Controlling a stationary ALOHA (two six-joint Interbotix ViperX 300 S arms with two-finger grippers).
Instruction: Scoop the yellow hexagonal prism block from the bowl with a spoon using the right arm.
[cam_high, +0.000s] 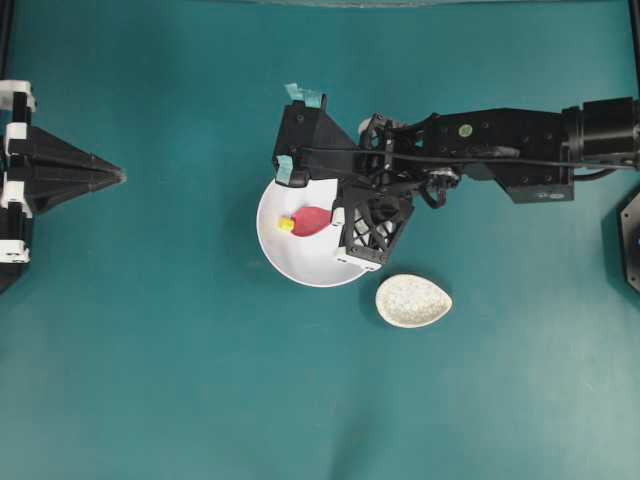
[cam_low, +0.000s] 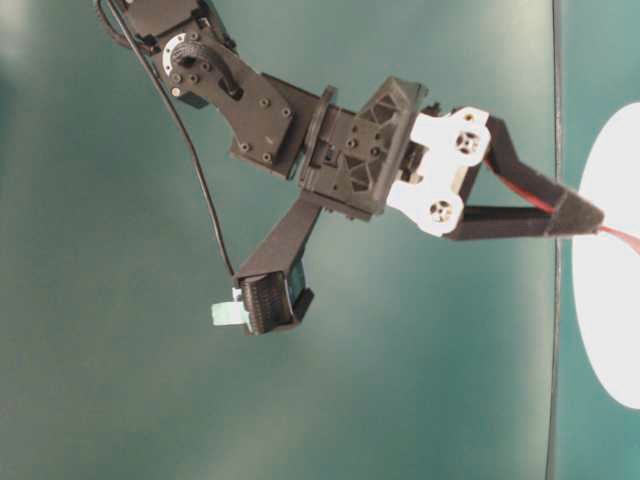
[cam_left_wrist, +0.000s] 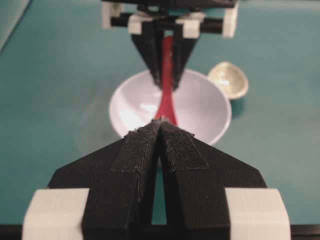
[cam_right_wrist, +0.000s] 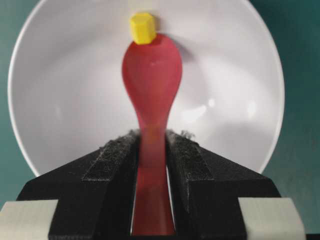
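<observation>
The white bowl (cam_high: 300, 262) sits mid-table. Inside it the tiny yellow hexagonal prism block (cam_right_wrist: 142, 27) lies on the bowl's floor, touching the far tip of the pink-red spoon (cam_right_wrist: 152, 75). In the overhead view the block (cam_high: 286, 224) is just left of the scoop (cam_high: 312, 220). My right gripper (cam_right_wrist: 152, 137) is shut on the spoon's flat handle and hangs over the bowl's near rim (cam_right_wrist: 65, 90). My left gripper (cam_high: 120, 176) rests far to the left, pointing at the bowl (cam_left_wrist: 205, 107). Its tips (cam_left_wrist: 161, 122) meet with nothing between them.
A speckled egg-shaped spoon rest (cam_high: 413, 301) lies on the teal table just right of the bowl's lower edge. The right arm (cam_high: 500, 150) stretches in from the right side, above the bowl's upper right part.
</observation>
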